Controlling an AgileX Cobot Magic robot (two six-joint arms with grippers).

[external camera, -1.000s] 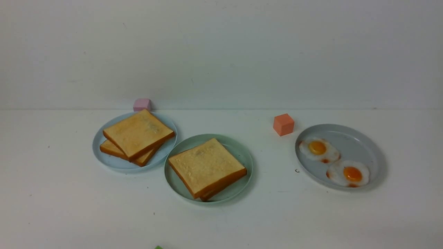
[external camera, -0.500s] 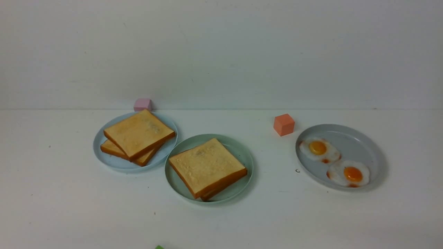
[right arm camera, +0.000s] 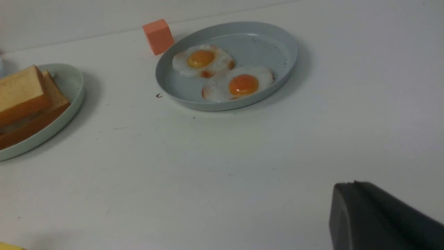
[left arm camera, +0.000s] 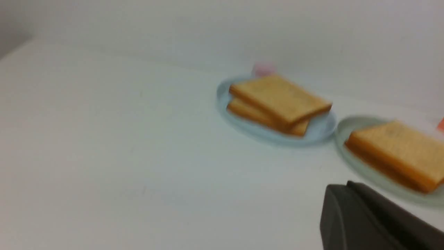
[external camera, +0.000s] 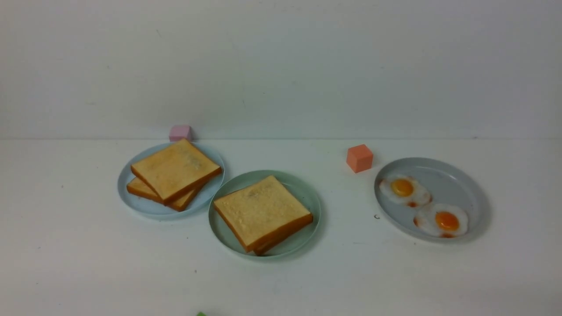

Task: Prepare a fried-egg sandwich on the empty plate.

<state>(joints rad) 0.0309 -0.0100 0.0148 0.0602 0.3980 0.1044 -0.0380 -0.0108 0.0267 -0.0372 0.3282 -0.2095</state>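
while i look through the front view, i see the mint-green plate (external camera: 307, 198) a little below the centre of the frame, and on it two toast slices (external camera: 262, 212) are stacked, the upper one covering almost all of the lower one. between them i cannot see any egg from here. in the right wrist view only a pale gap shows between these slices (right arm camera: 24, 104) at the left edge, and i cannot tell what is inside

to the left of centre the light blue plate (external camera: 131, 199) carries two more toast slices (external camera: 174, 170), stacked and a bit shifted. just behind its upper rim sits a pink cube (external camera: 180, 132). at the right side the grey plate (external camera: 456, 175) holds two fried eggs (external camera: 404, 189) lying side by side, their white edges touching or nearly so. an orange cube (external camera: 359, 157) stands just beside the upper left of the grey plate, apart from it

no arm shows in the front view. in each wrist view only one dark piece of the left gripper (left arm camera: 367, 218) or the right gripper (right arm camera: 378, 218) is in the lower right corner, over bare table, grasping nothing that i can see; whether the jaws are apart or together i cannot tell
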